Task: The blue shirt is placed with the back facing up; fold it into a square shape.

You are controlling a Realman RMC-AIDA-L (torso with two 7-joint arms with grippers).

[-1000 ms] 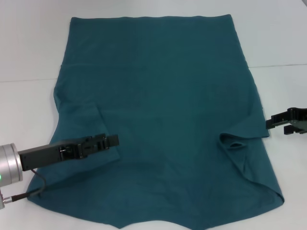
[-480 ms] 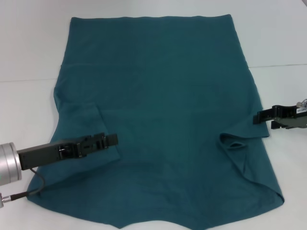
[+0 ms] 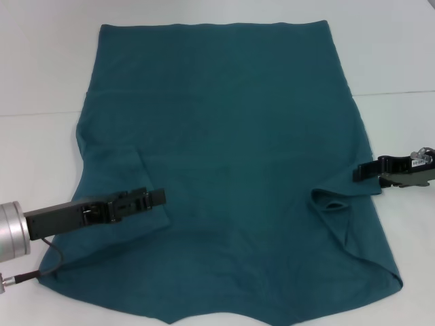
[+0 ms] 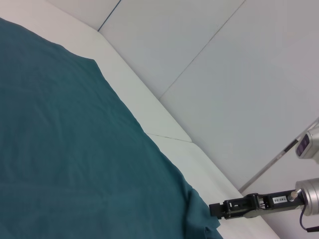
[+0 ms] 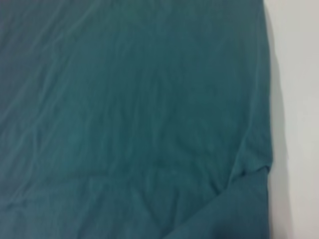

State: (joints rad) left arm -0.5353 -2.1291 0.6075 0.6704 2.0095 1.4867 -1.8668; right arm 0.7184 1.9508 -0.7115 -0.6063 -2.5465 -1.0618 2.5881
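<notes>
Teal-blue cotton across almost the whole of the white surface point(image 3: 41, 68): the blue shirt point(image 3: 238, 136), plain side up, no lettering on show, long axis running straight away from the body. Nearest, a ragged near edge with a shallow notch in it, probably the neck end, though not sure from here. Just beyond that, on the left, the left hand point(image 3: 160, 197) reaching in low over the cloth beside the left sleeve flap point(image 3: 112, 173), which lies turned inward onto the body of the garment; open or closed not readable from any view, nothing visibly gripped. On the right, level with it, the right sleeve fold point(image 3: 336, 207), likewise turned in but rumpled, with a small loop of cloth standing up. A little farther out, the right hand point(image 3: 358, 172) coming in from the side, tip at the shirt's right side edge and just beyond that rumpled fold; this one part open. Cloth therefore lying inward of the right hand, toward the robot's left, and directly under the left. Farthest, the straight far hem point(image 3: 217, 26), flat and well away from both hands. Judged from this: sleeves in, lengthwise fold not yet made.
</notes>
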